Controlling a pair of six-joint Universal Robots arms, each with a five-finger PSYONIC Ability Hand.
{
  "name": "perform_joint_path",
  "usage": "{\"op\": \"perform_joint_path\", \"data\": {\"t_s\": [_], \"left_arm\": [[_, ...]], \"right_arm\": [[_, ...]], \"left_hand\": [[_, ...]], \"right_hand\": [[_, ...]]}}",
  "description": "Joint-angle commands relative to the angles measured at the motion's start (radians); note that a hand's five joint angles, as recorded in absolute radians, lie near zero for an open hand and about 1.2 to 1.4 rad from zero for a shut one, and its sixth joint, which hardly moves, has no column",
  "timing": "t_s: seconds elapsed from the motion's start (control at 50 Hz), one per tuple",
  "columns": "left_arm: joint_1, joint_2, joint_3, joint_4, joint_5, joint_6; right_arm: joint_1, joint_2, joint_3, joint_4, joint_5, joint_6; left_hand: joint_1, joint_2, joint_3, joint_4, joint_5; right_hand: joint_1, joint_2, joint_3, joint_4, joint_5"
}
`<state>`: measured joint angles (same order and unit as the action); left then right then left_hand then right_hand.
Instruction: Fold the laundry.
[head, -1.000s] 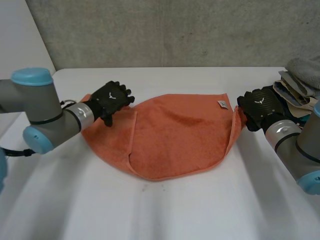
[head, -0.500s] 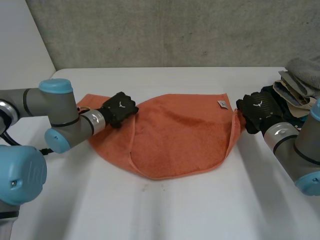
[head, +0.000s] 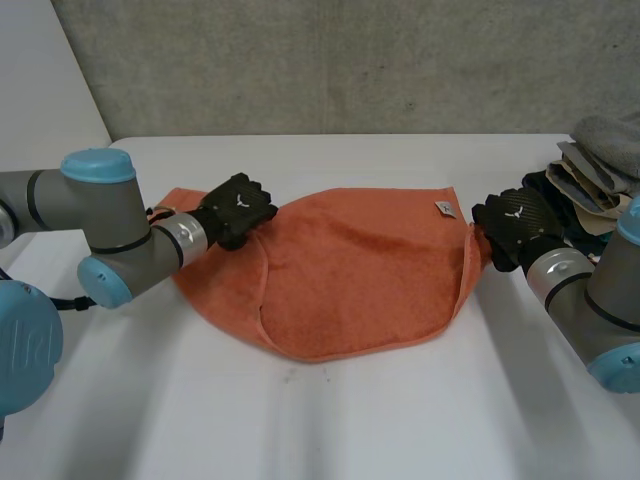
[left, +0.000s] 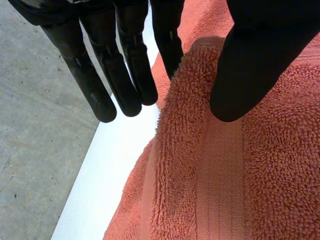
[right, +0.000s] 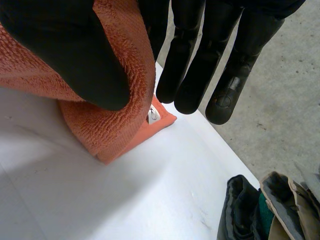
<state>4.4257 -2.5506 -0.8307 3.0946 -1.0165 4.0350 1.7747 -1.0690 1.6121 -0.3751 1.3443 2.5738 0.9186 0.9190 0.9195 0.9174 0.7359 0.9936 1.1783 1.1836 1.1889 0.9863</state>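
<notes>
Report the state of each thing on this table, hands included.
towel: lying on the table, partly folded over, held at both ends.
left hand: shut on the towel's left edge, pinched between thumb and straight fingers.
right hand: shut on the towel's right edge, which is lifted and pinched the same way.
clothes pile: heaped at the table's right end.

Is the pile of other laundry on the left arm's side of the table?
No, the laundry pile lies at the table's right edge, just behind the right hand holding the towel.
</notes>
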Motion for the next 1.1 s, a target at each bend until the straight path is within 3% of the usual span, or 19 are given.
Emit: {"op": "perform_joint_path", "data": {"t_s": [0.02,0.1,0.16,0.24,0.34,0.42,0.48,0.66,0.78,0.9,1.0,1.1], "left_arm": [[0.003,-0.016,0.007,0.006,-0.001,0.001],[0.001,-0.033,0.007,0.024,-0.004,0.001],[0.003,-0.039,0.005,0.035,-0.007,0.006],[0.001,-0.022,-0.014,0.038,-0.019,0.038],[0.004,0.062,-0.126,0.032,-0.131,0.105],[0.021,0.25,-0.339,0.03,-0.249,0.111],[0.059,0.425,-0.529,0.029,-0.283,0.105],[0.153,0.843,-1.005,-0.019,-0.297,0.107],[0.205,1.042,-1.202,-0.2,-0.335,0.098],[0.216,1.096,-1.251,-0.287,-0.33,0.087],[0.224,1.064,-1.225,-0.205,-0.327,0.075],[0.207,0.922,-1.131,-0.068,-0.337,0.039]], "right_arm": [[0.0,0.0,0.002,0.001,0.001,0.0],[0.0,0.0,0.003,0.002,0.003,0.002],[0.0,-0.005,0.003,0.002,0.007,0.003],[-0.001,-0.014,-0.001,0.013,0.009,0.006],[-0.004,-0.028,-0.029,0.108,0.001,0.005],[-0.018,-0.08,-0.07,0.267,-0.011,-0.01],[-0.075,-0.114,-0.098,0.413,-0.019,-0.075],[-0.182,-0.21,-0.072,0.757,-0.008,-0.421],[-0.285,-0.267,0.017,0.923,-0.02,-0.553],[-0.327,-0.275,0.045,0.943,-0.024,-0.589],[-0.314,-0.261,0.025,0.915,-0.024,-0.58],[-0.297,-0.186,-0.03,0.803,-0.011,-0.558]], "left_hand": [[0.182,0.181,0.181,0.183,0.19],[0.211,0.21,0.21,0.212,0.219],[0.451,0.451,0.45,0.452,0.459],[0.478,0.477,0.477,0.479,0.486],[0.478,0.477,0.477,0.479,0.486],[0.478,0.477,0.477,0.479,0.486],[0.478,0.477,0.477,0.479,0.486],[0.478,0.477,0.477,0.479,0.486],[0.478,0.477,0.477,0.479,0.486],[0.478,0.477,0.477,0.479,0.486],[0.478,0.477,0.477,0.479,0.486],[0.478,0.477,0.477,0.479,0.486]], "right_hand": [[0.403,0.218,0.213,0.207,0.235],[0.403,0.218,0.213,0.207,0.235],[0.403,0.218,0.213,0.207,0.235],[0.403,0.218,0.213,0.207,0.235],[0.403,0.218,0.213,0.207,0.235],[0.403,0.218,0.213,0.207,0.235],[0.403,0.218,0.213,0.207,0.235],[0.403,0.218,0.213,0.207,0.235],[0.403,0.218,0.213,0.207,0.235],[0.403,0.218,0.213,0.207,0.235],[0.403,0.218,0.213,0.207,0.235],[0.403,0.218,0.213,0.207,0.235]]}}
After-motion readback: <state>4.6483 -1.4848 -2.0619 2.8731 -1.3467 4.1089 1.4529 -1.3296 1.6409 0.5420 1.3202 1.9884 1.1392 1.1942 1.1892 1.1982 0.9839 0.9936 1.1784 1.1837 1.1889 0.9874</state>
